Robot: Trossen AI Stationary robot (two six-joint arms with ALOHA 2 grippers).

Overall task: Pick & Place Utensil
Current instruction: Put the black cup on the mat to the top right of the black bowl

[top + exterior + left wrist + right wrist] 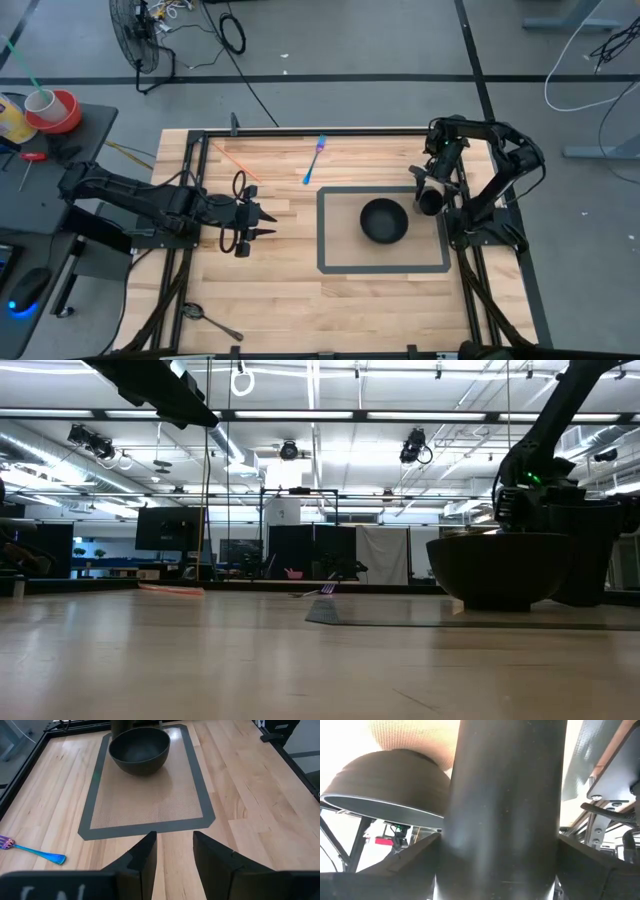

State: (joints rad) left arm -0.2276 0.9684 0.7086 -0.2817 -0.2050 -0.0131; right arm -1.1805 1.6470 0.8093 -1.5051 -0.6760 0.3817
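At the bench (280, 300), the utensil we take to be the one the task names, a blue fork (314, 160), lies on bare wood near the far edge, just off the far-left corner of the grey-bordered mat (335, 262), touching nothing. The left pincer (268, 223) hovers high over the wood on the near side of it, its fingers set a moderate gap apart and holding nothing, and it points across the bench toward the dark bowl (384, 220) on the mat. From that pincer the fork sits farther back and slightly toward the mat. Its long axis runs roughly far to near with a slight slant, so it lies crosswise to the way the pincer points. The violet head is toward the far edge and the blue handle end comes nearer. The right pincer (428, 192) is at the mat's right edge, spread wide around an upright dark cup (500, 810) beside the bowl, with its fingers apparently against both sides. We judge the left arm both nearer and free, so the pick falls to it: reach back, turn the wrist to straddle the handle, then close. A spoon (210, 318) lies apart at the near-left edge.
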